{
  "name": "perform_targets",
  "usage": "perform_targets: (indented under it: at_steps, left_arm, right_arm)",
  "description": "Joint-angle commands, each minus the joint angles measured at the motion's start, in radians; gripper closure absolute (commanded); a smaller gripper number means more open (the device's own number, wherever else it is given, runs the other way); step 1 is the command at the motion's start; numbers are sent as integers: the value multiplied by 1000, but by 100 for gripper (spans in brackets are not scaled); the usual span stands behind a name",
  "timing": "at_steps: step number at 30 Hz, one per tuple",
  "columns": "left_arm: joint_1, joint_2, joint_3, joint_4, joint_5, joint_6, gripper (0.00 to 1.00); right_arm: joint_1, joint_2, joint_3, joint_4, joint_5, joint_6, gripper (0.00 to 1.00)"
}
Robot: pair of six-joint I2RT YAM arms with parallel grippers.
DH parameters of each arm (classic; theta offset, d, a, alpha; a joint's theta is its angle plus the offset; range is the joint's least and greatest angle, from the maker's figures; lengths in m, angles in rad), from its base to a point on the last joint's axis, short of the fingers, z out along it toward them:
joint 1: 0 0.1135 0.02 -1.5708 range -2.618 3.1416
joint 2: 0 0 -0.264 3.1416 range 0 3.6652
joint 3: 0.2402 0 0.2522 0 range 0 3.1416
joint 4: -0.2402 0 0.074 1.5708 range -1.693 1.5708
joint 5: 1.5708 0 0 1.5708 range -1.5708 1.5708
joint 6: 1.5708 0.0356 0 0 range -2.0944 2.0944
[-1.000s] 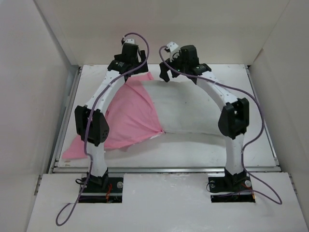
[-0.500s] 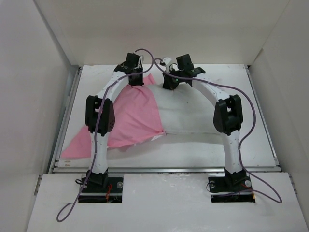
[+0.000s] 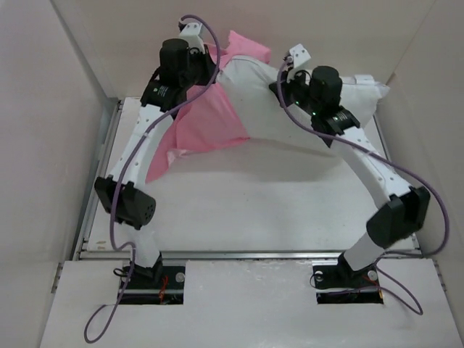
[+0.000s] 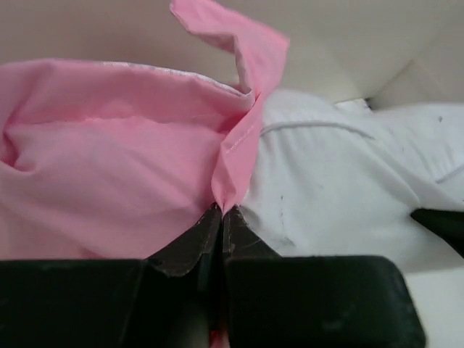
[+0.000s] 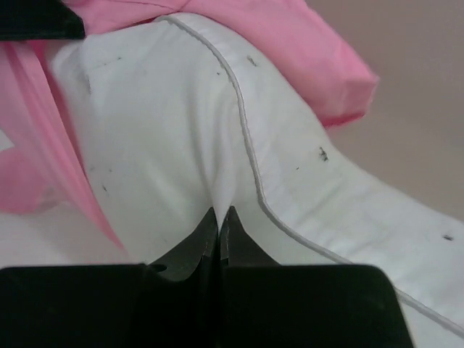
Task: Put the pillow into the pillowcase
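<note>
Beneath pillowcase (image 3: 210,130), hidden end of pillow (image 3: 264,109)

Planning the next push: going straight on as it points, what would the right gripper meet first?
The pillow; the right gripper is shut on a fold of it, with the pillowcase probably farther back.

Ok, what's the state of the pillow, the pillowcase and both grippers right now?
pillow: held up, left end inside the pillowcase, the rest bare.
pillowcase: partway over the pillow, bunched, loose end hanging down.
left gripper: shut on the pillowcase edge.
right gripper: shut on a pinch of the pillow.
</note>
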Motion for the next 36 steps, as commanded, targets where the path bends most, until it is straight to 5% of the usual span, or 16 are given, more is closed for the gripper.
perform_targets:
  at_steps: [1, 6, 9, 13, 21, 29, 36]
  left_arm:
    - [-73, -146, -171, 116, 24, 8, 100]
    - [-129, -235, -503, 171, -47, -28, 100]
    - [-156, -269, -626, 211, -80, -67, 100]
    - [-178, -294, -688, 211, -142, -79, 100]
    - [-187, -344, -707, 202, -182, -79, 100]
    - [-196, -335, -641, 174, -180, -79, 100]
    - [-216, -306, -567, 143, -202, -79, 100]
  right_arm:
    - [-5, -175, -211, 299, -71, 24, 100]
    - [31, -206, -572, 339, -147, 115, 100]
    - [56, -168, -655, 328, -184, 186, 98]
    - [56, -229, -674, 272, -125, 186, 62]
    - [65, -435, -597, 179, -72, 1, 16]
    - [113, -222, -430, -37, -223, -82, 18]
    - [165, -137, -398, 38, 33, -64, 18]
